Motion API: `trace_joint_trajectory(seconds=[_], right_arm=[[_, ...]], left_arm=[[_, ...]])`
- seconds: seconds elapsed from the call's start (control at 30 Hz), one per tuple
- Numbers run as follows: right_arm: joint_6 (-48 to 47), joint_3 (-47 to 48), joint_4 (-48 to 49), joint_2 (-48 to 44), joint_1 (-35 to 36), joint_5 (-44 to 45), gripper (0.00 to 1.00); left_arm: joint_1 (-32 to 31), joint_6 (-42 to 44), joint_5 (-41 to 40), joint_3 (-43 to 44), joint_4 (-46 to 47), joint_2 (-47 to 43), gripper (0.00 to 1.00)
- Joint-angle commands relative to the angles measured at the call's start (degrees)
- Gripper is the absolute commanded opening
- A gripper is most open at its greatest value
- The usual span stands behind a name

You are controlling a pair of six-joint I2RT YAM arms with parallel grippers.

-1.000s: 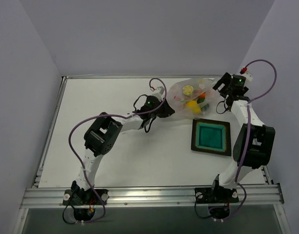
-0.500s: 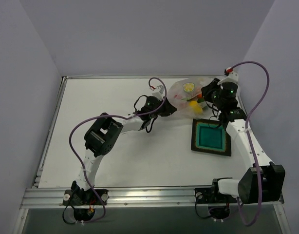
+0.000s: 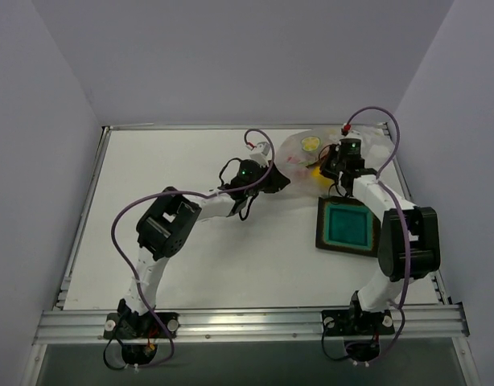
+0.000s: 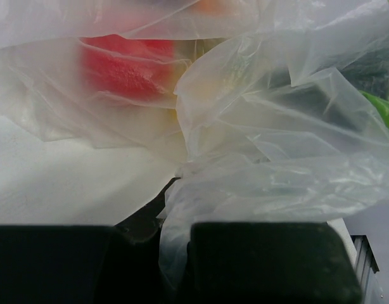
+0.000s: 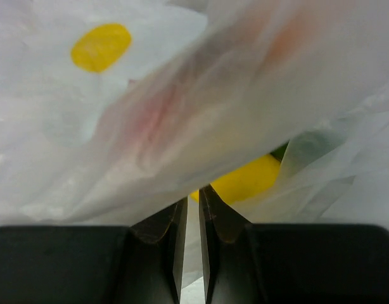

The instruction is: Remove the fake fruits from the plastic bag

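The plastic bag (image 3: 299,153) lies wrinkled at the back of the table with the fake fruits inside. A pale yellow fruit (image 3: 310,145) shows through the film on top. My left gripper (image 3: 275,178) is at the bag's left end, shut on a bunched fold of film (image 4: 175,209). In that wrist view a red fruit (image 4: 125,66) glows through the film. My right gripper (image 3: 331,165) is at the bag's right front. Its jaws (image 5: 192,199) stand almost together with film between them, and a yellow fruit (image 5: 248,178) sits just beyond the tips.
A dark square tray (image 3: 321,233) with a teal inside sits just in front of the bag, under the right forearm. The table's back edge (image 3: 231,127) runs close behind the bag. A green piece (image 4: 384,107) shows at the far right of the left wrist view.
My right arm has swung left from the bag's far right end to its front side. Its jaws went from wide open to nearly together. My left gripper stayed put, holding the bag.
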Motion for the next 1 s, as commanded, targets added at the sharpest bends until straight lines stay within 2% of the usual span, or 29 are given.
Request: trace_joint_trajectory(seconds=[0.0, 0.07, 0.13, 0.23, 0.27, 0.37, 0.47, 0.63, 0.7, 0.77, 0.87, 0.97], right_arm=[[-0.30, 0.89, 2.83, 2.13, 0.46, 2.88, 0.10], [0.93, -1.91, 3.36, 3.28, 0.46, 4.01, 0.08], [1.81, -4.64, 4.67, 1.97, 0.54, 4.37, 0.06], [2.52, -8.51, 6.70, -0.84, 0.46, 5.60, 0.05], [2.43, -8.87, 6.79, -1.37, 0.46, 5.61, 0.04], [2.52, -9.22, 7.05, -1.99, 0.54, 5.61, 0.04], [3.22, -9.13, 8.10, -1.56, 0.46, 4.90, 0.04], [4.54, -10.45, 10.57, -2.96, -0.15, 3.41, 0.03], [4.71, -10.72, 11.01, -3.66, -0.51, 1.48, 0.03], [4.98, -10.89, 11.18, -4.10, -1.39, -0.45, 0.02], [5.77, -11.86, 12.59, -5.42, -2.70, -2.91, 0.01], [6.03, -12.12, 12.68, -6.21, -3.58, -4.67, 0.01]], left_arm=[[1.07, 3.56, -1.32, 2.54, -1.08, -7.06, 0.02], [1.60, 5.75, -2.03, 2.98, -4.32, -9.51, 0.03], [1.60, 7.60, -3.86, 3.50, -6.53, -11.37, 0.08], [1.08, 10.68, -4.93, 4.47, -11.19, -14.71, 0.32], [0.81, 11.99, -4.93, 4.73, -12.59, -16.20, 0.48], [-1.20, 13.75, -8.43, 3.69, -19.88, -20.58, 0.58], [-4.98, 15.60, -14.13, 1.41, -25.85, -25.24, 0.59], [-13.31, 18.15, -19.34, 1.74, -32.72, -28.60, 0.34], [-15.44, 19.56, -22.23, 2.45, -34.58, -29.57, 0.31], [-17.28, 21.31, -23.29, 3.67, -35.54, -28.79, 0.32], [-17.29, 23.06, -24.53, 10.43, -40.71, -25.46, 0.36], [-17.12, 25.27, -28.64, 18.86, -46.32, -20.63, 0.50]])
